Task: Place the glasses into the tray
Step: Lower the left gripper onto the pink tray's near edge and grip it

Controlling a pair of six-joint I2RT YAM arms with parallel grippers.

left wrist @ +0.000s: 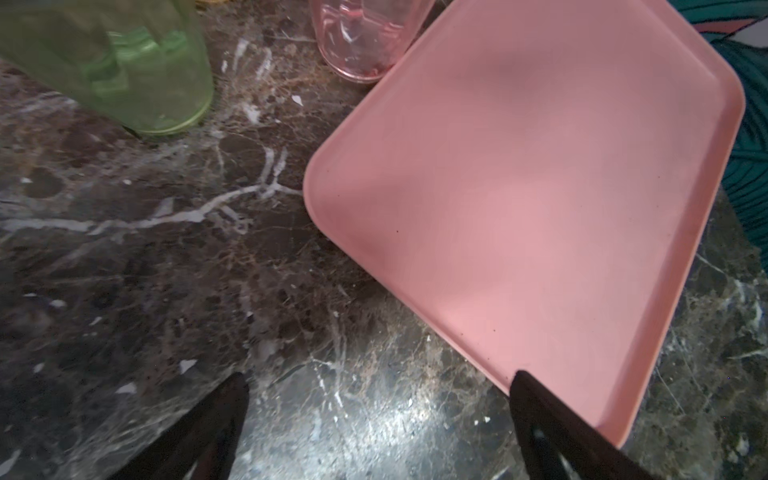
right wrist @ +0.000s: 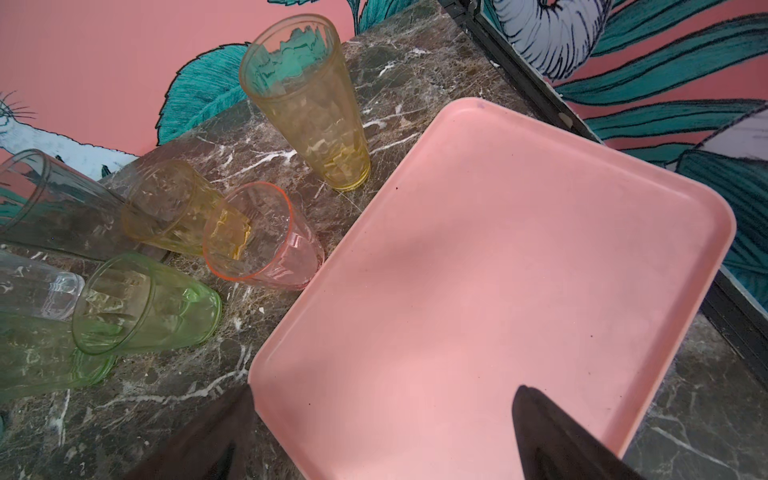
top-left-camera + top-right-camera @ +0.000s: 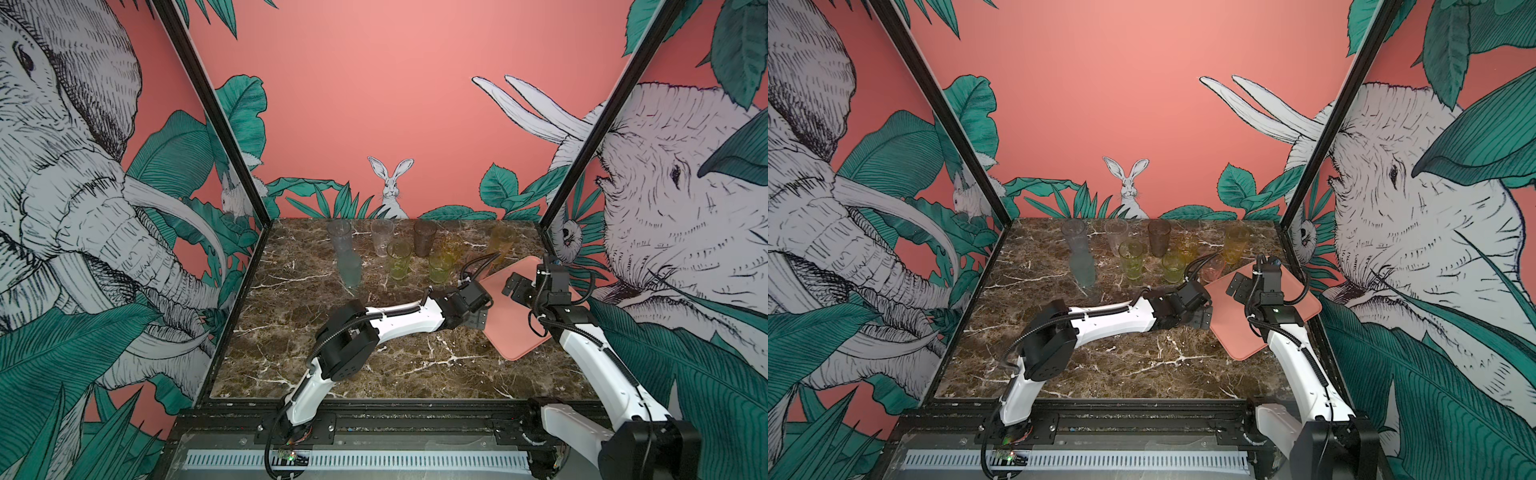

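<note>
Right now my left fingers (image 1: 208, 432) stand spread wide with nothing between them. The left gripper (image 1: 378, 378) hangs low at the edge of the tray (image 1: 519, 208), with one finger above the brown marble tabletop (image 1: 166, 270) and the other above the tray's rim. My right fingers (image 2: 552, 436) are spread just as wide and pinch nothing. The right gripper (image 2: 386, 388) hovers above the tray, with one finger over its pink floor and the other at its edge.

The salmon-pink tray lies flat on the right part of the tabletop, turned at an angle to the table's edges. All nine glasses (image 3: 1133, 259) stand upright on the marble, outside the tray. Nearest is the short pink tumbler (image 2: 270, 249), just beside the tray's far-left edge; whether it touches I cannot tell. Near it stands the short yellow-green tumbler (image 2: 145, 303), and behind the pink one the short amber tumbler (image 2: 166, 208). The tall amber tumbler (image 2: 307, 108) stands near the tray's far corner, close to the back wall. Farther left in a top view come the tall yellow-green tumbler (image 3: 400, 259), the smoky brown tumbler (image 3: 424, 239), the clear tumbler (image 3: 381, 237) and the grey-violet tumbler (image 3: 340, 237). In front of the grey-violet one is the frosted blue-grey tumbler (image 3: 349, 268).
</note>
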